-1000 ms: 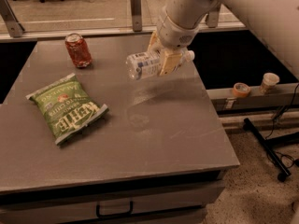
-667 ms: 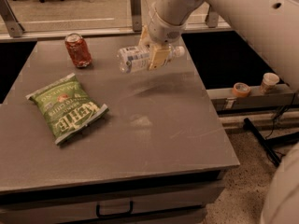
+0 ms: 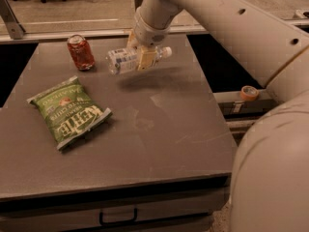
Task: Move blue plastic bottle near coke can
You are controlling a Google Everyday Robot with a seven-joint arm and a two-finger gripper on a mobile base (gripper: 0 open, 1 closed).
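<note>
The blue plastic bottle (image 3: 123, 60) is clear with a white cap and a white-and-blue label. It lies sideways in the air, a little above the far part of the grey table (image 3: 159, 129). My gripper (image 3: 143, 58) is shut on the blue plastic bottle near its cap end, with a tan finger across its front. The coke can (image 3: 80, 52) is red with a silver top and stands upright at the far left of the table. The bottle's base end is a short way to the right of the can and does not touch it.
A green chip bag (image 3: 69, 110) lies flat on the left of the table, in front of the can. My white arm (image 3: 231, 28) crosses the upper right. A roll of tape (image 3: 249, 92) sits on a ledge right of the table. A drawer handle (image 3: 118, 218) is below the front edge.
My gripper has carried the bottle to the left, toward the can. The can and the chip bag have not moved.
</note>
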